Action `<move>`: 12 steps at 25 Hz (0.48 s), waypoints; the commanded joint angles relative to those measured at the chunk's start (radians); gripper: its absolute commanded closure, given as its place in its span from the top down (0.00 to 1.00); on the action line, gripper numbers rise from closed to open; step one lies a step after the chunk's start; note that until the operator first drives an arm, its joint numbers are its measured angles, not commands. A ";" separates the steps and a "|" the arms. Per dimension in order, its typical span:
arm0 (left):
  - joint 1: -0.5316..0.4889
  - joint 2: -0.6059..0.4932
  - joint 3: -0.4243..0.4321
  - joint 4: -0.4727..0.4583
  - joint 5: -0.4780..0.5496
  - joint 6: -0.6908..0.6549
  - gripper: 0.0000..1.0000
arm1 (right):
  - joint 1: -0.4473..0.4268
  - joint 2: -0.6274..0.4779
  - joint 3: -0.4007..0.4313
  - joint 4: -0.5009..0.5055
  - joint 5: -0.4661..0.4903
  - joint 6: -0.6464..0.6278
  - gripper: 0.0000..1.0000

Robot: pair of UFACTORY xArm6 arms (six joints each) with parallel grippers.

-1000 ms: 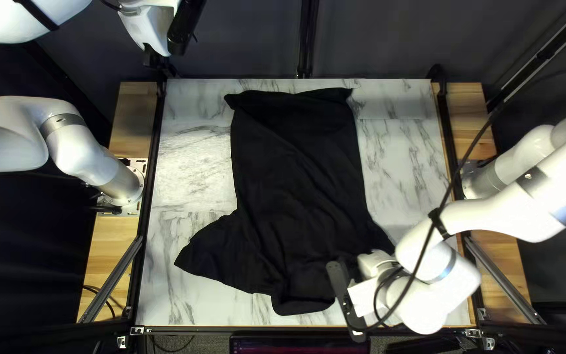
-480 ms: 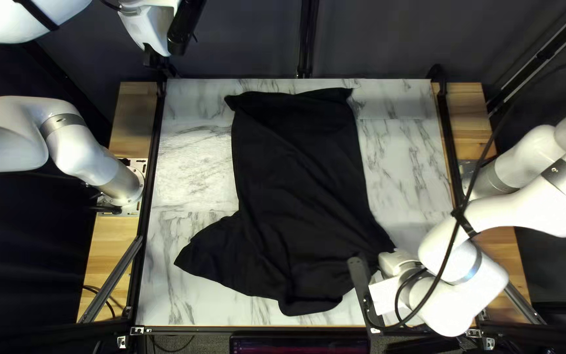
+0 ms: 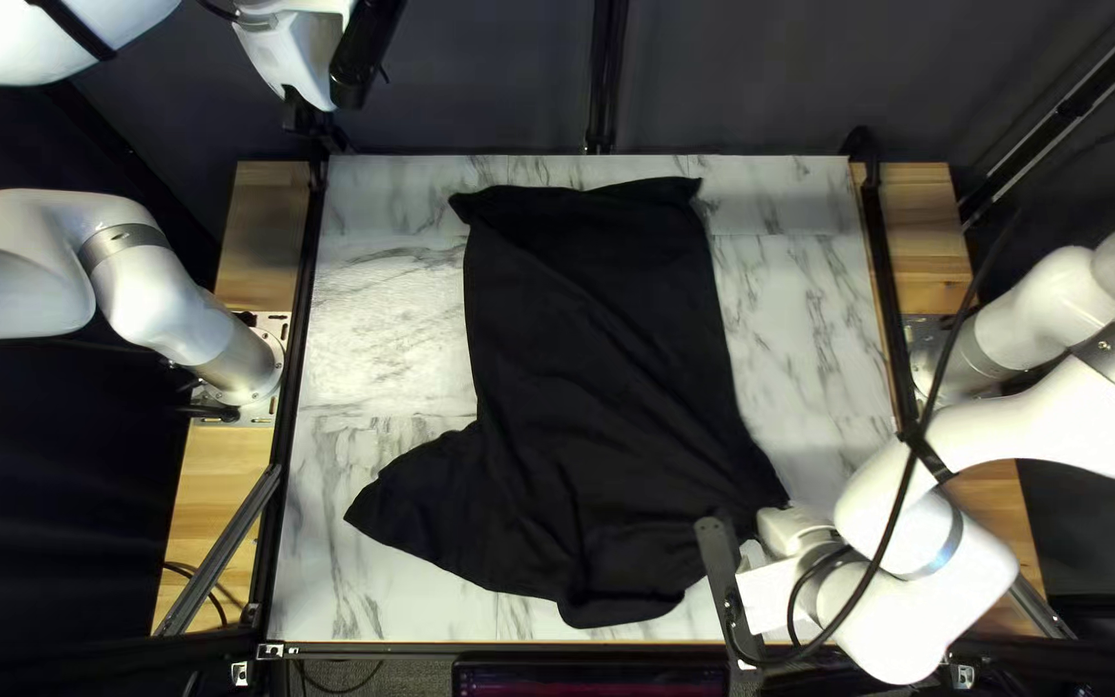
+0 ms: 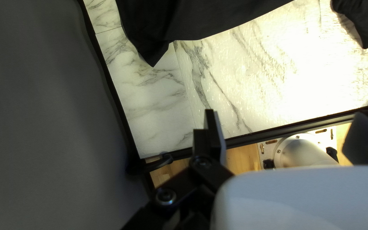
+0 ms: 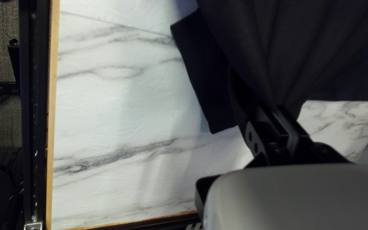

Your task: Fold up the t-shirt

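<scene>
Black cloth makes up the shirt [image 3: 590, 374], spread rumpled down the middle of the marbled table [image 3: 383, 323]. Its far end lies near the far edge with a corner jutting out at each side; nearer the viewer, a flap points toward the left of the top left view, and the lowest part rests just short of the near edge. My right arm [image 3: 1061, 420] bends over the table's right side and down toward the near corner, a dark cable [image 3: 906, 497] draped across it. Its right gripper [image 3: 790, 527] is clenched on the shirt; in the right wrist view, creases run together to the fingertips of the right gripper [image 5: 285, 115]. My left arm [image 3: 29, 265] is raised, with the left gripper [image 3: 306, 114] by the table's far left corner. That left gripper [image 4: 288, 127] is released, its fingers wide apart, well away from the cloth.
</scene>
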 commanded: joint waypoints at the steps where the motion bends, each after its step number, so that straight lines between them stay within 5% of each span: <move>1: 0.000 0.000 0.000 0.000 0.000 0.000 1.00 | -0.003 -0.007 0.017 0.011 -0.013 -0.002 0.00; 8: 0.000 0.000 0.000 0.000 0.000 0.000 1.00 | -0.007 -0.005 0.004 0.022 -0.008 -0.017 0.02; 9: 0.000 0.000 0.000 0.000 0.000 0.000 1.00 | -0.008 -0.008 0.007 0.021 -0.011 -0.018 0.94; 12: 0.000 0.000 0.000 0.000 0.000 0.000 1.00 | -0.022 -0.044 0.020 0.014 -0.013 -0.038 1.00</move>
